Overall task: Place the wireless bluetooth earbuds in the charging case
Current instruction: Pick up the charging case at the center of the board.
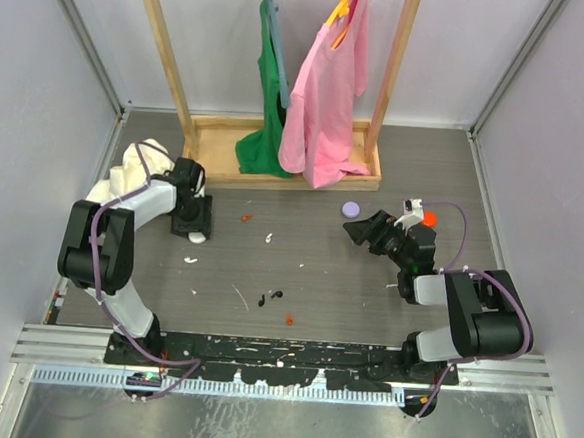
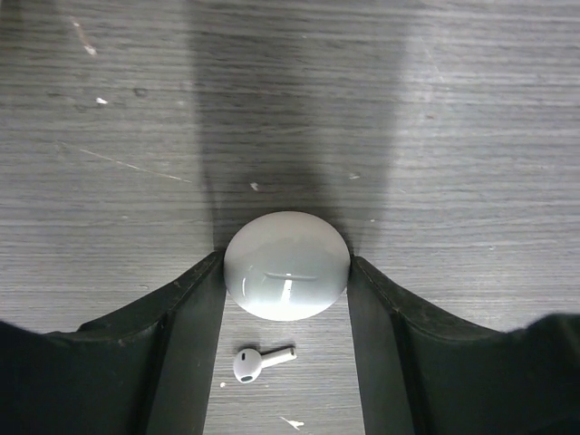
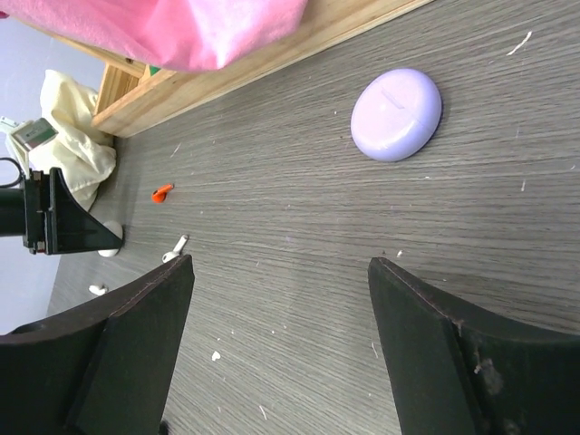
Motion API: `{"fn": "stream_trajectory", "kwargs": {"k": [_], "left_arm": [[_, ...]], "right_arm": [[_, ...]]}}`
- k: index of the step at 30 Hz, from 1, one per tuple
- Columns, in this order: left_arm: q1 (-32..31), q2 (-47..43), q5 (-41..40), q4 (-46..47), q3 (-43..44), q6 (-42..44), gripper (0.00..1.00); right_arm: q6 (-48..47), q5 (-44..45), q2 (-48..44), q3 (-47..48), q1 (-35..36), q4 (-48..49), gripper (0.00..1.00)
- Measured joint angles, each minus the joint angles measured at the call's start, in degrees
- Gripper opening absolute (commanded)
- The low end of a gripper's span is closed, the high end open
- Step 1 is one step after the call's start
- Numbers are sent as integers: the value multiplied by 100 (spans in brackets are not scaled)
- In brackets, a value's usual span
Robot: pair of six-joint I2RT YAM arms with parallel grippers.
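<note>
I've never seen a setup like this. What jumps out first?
A pink shirt and a green garment hanging on a wooden rack at the back draw the eye first. A glossy white case sits squeezed between the left jaws, with one white earbud lying loose close by. A lilac case lies ahead of the open right jaws.

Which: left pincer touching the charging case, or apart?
Touching. Left wrist view: fingers of the left pincer meet both sides of the white charging case, no gap.
</note>
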Motion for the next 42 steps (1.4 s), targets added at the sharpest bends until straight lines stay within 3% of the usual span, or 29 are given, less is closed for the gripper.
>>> {"fn": "stream_trajectory", "kwargs": {"k": [6,14,27,42], "left_arm": [[-170,-37,50,-26,-33,-46,40],[-610,-442,83,149,-452,-186,36],[-2120,-2688,-79,1290,-1646,-323,34],[-3215,-4581,-188,2850,-2756,26,32]], "right_arm": [[-2,-120,0,17,9,-2,79],[-61,-372,-13,293,234,-240,77],[-809,-975,-887,1615,1147,-2400,76],[-1248,-876,-1003,2857,2426,-4107,72]]}}
